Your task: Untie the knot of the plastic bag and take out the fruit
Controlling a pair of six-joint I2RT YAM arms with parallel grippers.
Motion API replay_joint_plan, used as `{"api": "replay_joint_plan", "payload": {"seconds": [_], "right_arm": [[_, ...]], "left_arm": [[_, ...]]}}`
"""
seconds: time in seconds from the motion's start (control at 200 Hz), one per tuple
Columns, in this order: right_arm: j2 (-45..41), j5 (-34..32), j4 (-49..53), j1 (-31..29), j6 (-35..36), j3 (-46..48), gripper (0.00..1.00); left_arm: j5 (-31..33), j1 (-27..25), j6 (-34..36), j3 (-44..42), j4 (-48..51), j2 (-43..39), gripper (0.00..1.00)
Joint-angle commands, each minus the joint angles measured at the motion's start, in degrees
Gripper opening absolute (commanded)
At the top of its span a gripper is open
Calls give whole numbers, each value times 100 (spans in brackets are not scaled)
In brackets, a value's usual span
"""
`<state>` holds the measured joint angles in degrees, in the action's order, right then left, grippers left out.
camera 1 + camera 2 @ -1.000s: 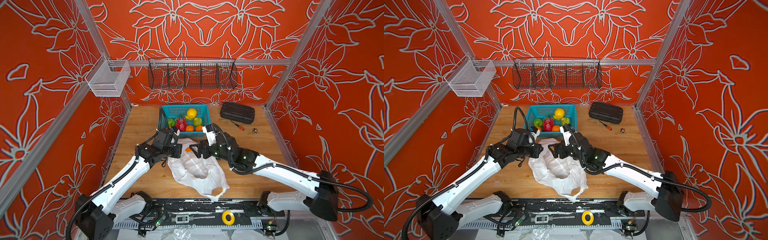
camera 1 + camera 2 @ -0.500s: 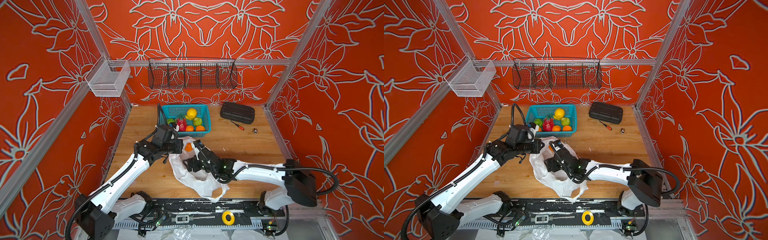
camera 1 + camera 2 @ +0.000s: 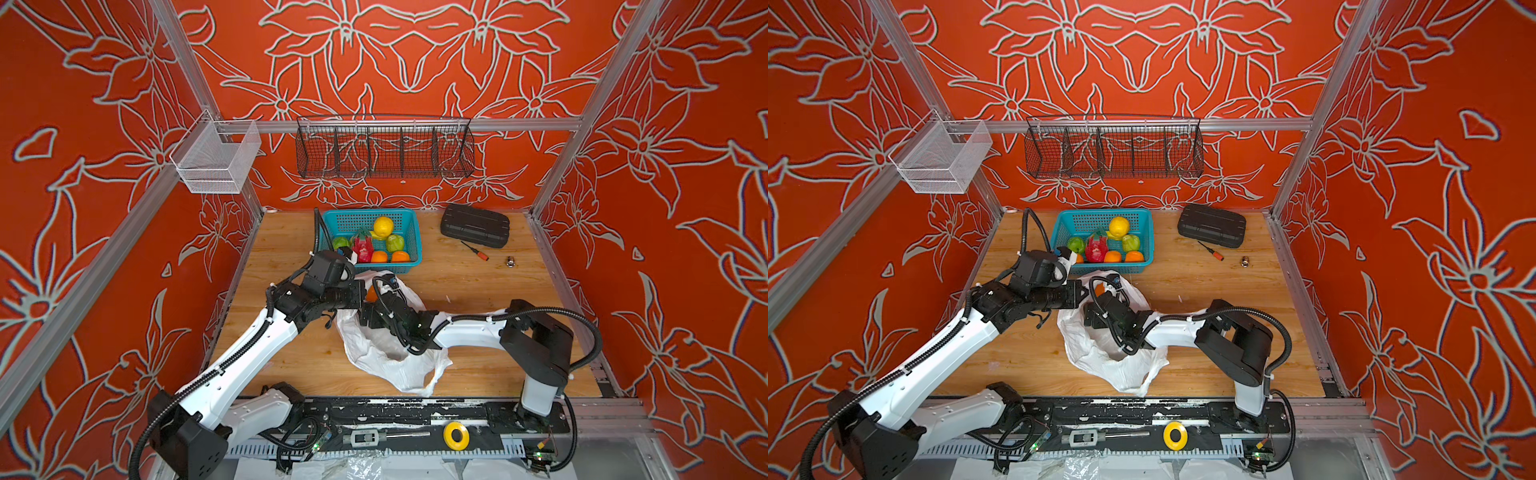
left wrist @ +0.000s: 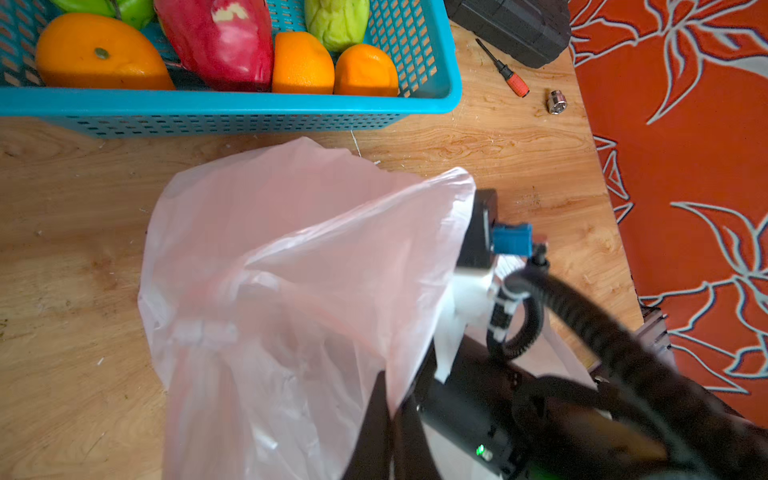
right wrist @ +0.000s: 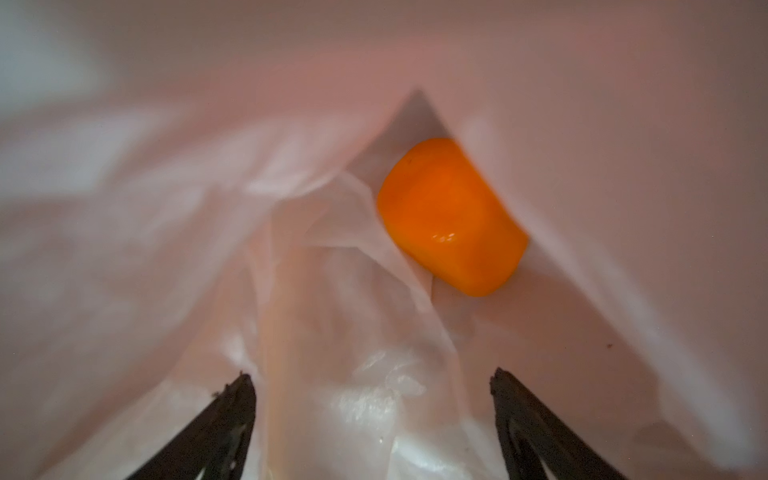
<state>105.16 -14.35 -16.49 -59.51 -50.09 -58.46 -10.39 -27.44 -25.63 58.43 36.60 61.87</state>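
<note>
an orange (image 5: pixel 451 216) lies deep inside the bag (image 5: pixel 166 216), just ahead of the right pincer (image 5: pixel 371 376) and slightly off its midline, not touching it. the right pincer sits inside the bag's mouth, its two dark fingers (image 5: pixel 228 415) spread wide apart with only crumpled film between them.

in both top views we see the white, crinkled bag (image 3: pixel 395 365) lying on the wooden table (image 3: pixel 478 282) with its open mouth raised. the left pincer (image 3: pixel 360 291) is clamped together on the raised rim. in the left wrist view the film hides its fingers.

just beyond the left pincer stands a teal basket (image 3: pixel 417 249). it holds oranges (image 4: pixel 301 62), a red dragon fruit (image 4: pixel 216 41), green fruits (image 3: pixel 395 242) and a yellow one (image 3: pixel 383 226).

farther off, on the right pincer's side, lie a black case (image 3: pixel 475 226), a screwdriver (image 3: pixel 473 250) and a small metal socket (image 3: pixel 510 261), well apart from both pincers.
</note>
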Motion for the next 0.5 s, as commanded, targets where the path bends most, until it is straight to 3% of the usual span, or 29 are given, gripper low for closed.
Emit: {"api": "replay_joint_plan", "payload": {"seconds": [0.0, 0.175, 0.4, 0.495], "right_arm": [[178, -1, -260, 246, -638, -98, 91], [352, 383, -433, 505, -781, -223, 91], [487, 659, -793, 510, -852, -98, 88], [493, 679, -870, 501, -802, 7, 87]], "left_arm": [[20, -38, -88, -135, 111, -257, 0], [12, -38, -83, -269, 110, -342, 0], [650, -33, 2, -261, 327, -769, 45], [1089, -29, -44, -270, 319, -1173, 56]]}}
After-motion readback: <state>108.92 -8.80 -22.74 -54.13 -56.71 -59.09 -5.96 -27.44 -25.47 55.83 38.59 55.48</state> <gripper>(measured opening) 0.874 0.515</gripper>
